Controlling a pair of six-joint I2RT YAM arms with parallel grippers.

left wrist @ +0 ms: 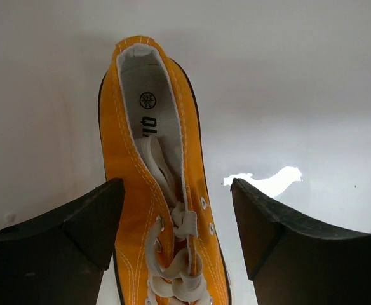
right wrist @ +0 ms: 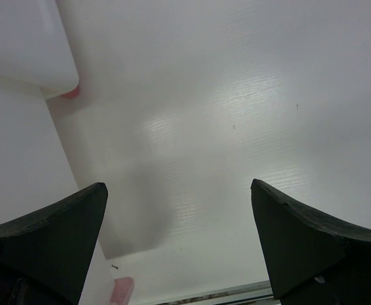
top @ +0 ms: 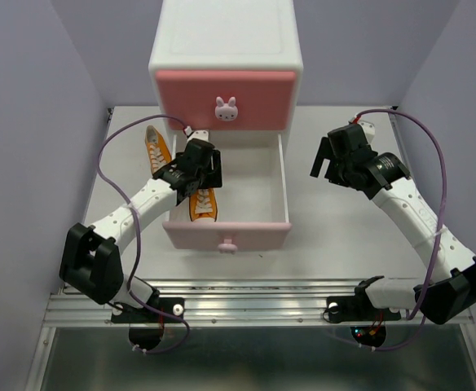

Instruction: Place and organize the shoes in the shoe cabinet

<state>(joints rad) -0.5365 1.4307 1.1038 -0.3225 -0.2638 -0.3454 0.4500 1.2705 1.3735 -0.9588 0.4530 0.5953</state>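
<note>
The shoe cabinet (top: 226,49) stands at the back centre, its top pink drawer shut and its lower drawer (top: 254,183) pulled out. One orange shoe (top: 203,204) (left wrist: 150,190) lies on the left of the drawer floor, toe toward the drawer front. My left gripper (top: 193,167) (left wrist: 177,187) hovers over it, open, fingers astride its laces with a clear gap on the right side. A second orange shoe (top: 157,147) lies on the table left of the cabinet. My right gripper (top: 336,159) (right wrist: 178,185) hangs open and empty over the table right of the drawer.
The bunny knob (top: 226,108) marks the shut upper drawer. The open drawer's pink front (top: 226,236) faces the arm bases. In the right wrist view the cabinet's pink foot (right wrist: 71,93) and the drawer's side wall (right wrist: 20,159) lie to the left. Grey walls enclose the table.
</note>
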